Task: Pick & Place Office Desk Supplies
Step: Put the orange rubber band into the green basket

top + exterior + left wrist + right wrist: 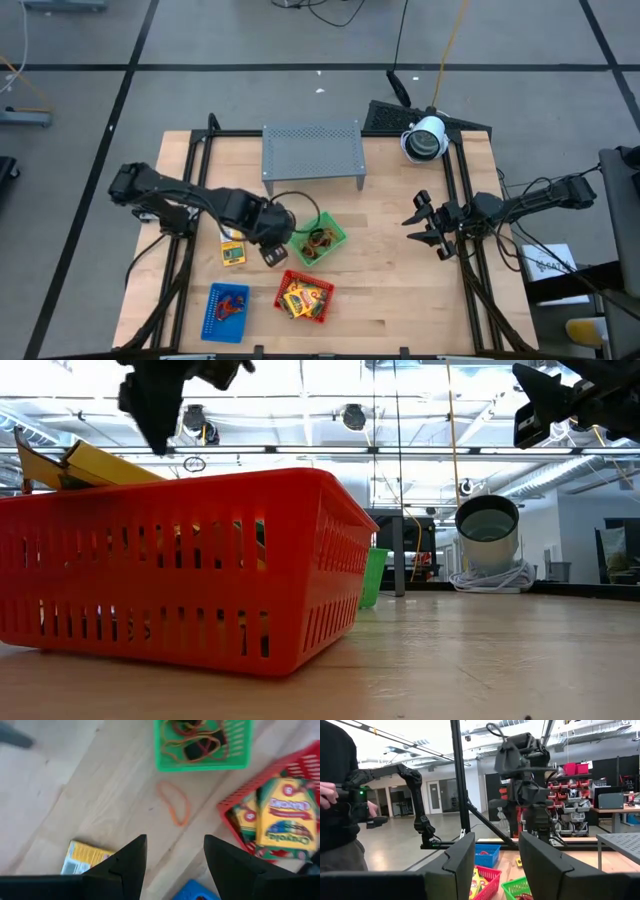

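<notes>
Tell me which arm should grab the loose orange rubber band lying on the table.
Left. The left gripper hangs open right above the orange rubber band, beside the green tray. The right gripper waits above the right part of the table.

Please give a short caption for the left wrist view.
Open left gripper above a loose orange rubber band between green tray and red tray.

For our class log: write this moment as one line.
left pincer: open, above loose band | right pincer: open, idle | crayons: red tray
</notes>
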`<state>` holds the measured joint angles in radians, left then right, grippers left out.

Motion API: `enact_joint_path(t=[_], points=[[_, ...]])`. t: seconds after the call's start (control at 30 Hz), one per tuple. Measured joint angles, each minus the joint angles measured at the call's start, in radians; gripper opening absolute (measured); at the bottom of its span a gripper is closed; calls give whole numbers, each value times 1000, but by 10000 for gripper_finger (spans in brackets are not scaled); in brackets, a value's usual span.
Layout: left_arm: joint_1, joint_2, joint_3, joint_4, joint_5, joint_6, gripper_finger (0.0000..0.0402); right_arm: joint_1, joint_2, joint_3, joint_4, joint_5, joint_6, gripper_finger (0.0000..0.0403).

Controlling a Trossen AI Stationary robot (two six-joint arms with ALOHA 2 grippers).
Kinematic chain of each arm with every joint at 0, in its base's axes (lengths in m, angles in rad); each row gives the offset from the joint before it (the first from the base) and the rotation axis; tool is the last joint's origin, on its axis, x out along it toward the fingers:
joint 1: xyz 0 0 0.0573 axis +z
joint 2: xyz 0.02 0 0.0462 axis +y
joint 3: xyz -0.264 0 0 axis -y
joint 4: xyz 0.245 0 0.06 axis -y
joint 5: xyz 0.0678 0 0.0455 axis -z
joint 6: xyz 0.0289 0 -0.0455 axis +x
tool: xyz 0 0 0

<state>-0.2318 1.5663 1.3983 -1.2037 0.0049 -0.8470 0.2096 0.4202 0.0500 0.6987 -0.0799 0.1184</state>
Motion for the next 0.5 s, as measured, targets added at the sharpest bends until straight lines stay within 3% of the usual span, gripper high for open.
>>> enact_joint_path(t=[0.5], points=[[-85, 194, 0, 5, -5, -390, 207, 0, 0, 0, 0, 0, 0, 141]])
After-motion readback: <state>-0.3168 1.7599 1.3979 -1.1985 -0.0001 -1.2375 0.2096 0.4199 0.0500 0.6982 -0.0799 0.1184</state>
